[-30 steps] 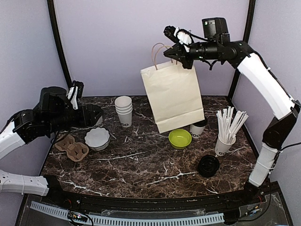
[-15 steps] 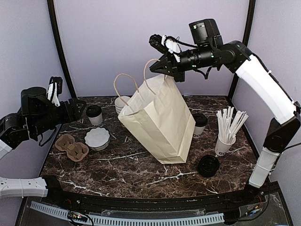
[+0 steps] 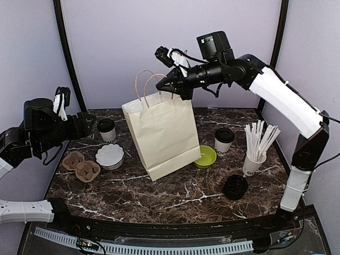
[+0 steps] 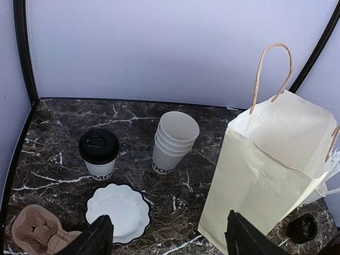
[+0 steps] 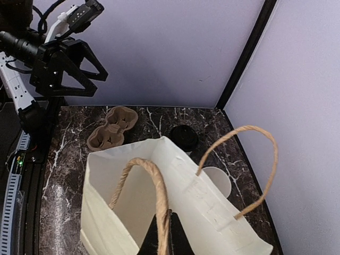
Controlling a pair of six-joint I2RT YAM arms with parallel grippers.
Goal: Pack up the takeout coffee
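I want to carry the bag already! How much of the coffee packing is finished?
Done: nothing packed; the paper bag looks empty inside. In hand: right gripper pinches its handle; left gripper open and empty. Left: both lidded cups stand on the table, outside the bag.

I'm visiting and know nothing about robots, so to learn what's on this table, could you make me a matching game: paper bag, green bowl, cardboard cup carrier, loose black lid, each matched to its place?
Things:
1. paper bag
2. green bowl
3. cardboard cup carrier
4. loose black lid

Places:
A. beside the white scalloped dish
B. near the cup of sticks
C. held by a handle in the right fingers
D. partly hidden behind the bag

Pairs: 1-C, 2-D, 3-A, 4-B
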